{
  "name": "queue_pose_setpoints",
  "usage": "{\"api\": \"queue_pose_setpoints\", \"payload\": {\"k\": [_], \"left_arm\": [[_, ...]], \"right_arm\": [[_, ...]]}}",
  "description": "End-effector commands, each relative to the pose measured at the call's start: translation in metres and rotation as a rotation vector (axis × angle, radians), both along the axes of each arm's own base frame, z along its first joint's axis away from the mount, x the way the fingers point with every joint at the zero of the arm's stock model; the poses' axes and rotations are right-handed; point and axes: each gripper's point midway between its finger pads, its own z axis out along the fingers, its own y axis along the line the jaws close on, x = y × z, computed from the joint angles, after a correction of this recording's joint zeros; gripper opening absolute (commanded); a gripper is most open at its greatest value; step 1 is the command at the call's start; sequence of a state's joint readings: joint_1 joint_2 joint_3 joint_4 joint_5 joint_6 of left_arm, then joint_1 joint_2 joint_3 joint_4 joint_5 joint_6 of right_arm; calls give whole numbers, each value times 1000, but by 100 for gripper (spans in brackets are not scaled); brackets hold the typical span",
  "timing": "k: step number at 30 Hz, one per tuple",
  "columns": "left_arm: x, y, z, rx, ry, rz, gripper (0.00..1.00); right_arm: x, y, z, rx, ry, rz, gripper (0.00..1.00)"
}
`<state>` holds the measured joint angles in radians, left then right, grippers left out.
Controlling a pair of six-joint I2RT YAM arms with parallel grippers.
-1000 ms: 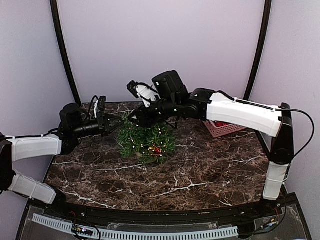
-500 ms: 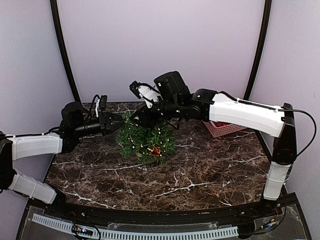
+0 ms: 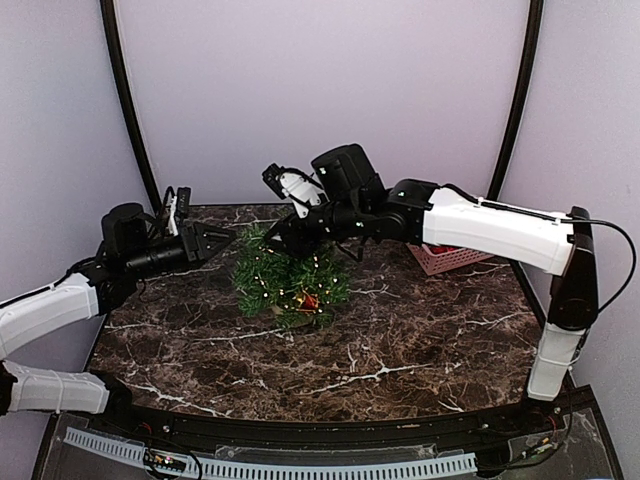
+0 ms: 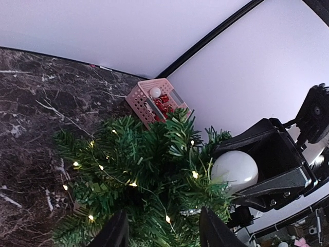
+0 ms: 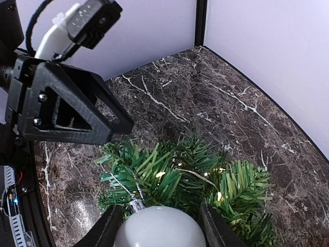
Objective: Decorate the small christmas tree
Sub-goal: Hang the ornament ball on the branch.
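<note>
Ornament-hanging step, by the look of it: right gripper (image 5: 160, 226) pinches ball (image 4: 234, 171) at top of tree (image 3: 290, 275); left gripper (image 4: 162, 230) spread, empty, beside branches; next move likely calls for hooking ball onto a branch.

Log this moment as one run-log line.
phase: placing ornament | right pincer: shut on white ball at small christmas tree top | left pincer: open, empty, beside tree | pink basket: red ornaments inside

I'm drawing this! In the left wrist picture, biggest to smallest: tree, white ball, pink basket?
1. small christmas tree.
2. white ball and pink basket look about alike; the basket is farther off, so unsure.
</note>
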<state>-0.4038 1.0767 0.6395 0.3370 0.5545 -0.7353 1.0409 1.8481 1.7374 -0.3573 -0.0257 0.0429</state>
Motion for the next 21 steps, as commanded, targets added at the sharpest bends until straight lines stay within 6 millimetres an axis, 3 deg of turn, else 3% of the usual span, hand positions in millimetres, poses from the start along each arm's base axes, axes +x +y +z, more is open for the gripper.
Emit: {"api": "queue_pose_setpoints", "payload": {"k": [1,6,14,19,21], "left_arm": [[-6,16,24,79,-117,58,51],[-21,7,50,52,-208,-36,59],[-21,-16,53,22,-201,-150,66],[-17,-25,51,25,-189,-173,65],[-16,-27,51,25,-189,-175,55]], "right_arm": [[-6,-5,28,65,-29,-8,37],[-8,-6,28,72,-30,-10,38],[-11,-5,30,83,-25,4,37],[-11,-6,29,79,-25,0,38],[-11,-6,28,79,-25,0,38]]}}
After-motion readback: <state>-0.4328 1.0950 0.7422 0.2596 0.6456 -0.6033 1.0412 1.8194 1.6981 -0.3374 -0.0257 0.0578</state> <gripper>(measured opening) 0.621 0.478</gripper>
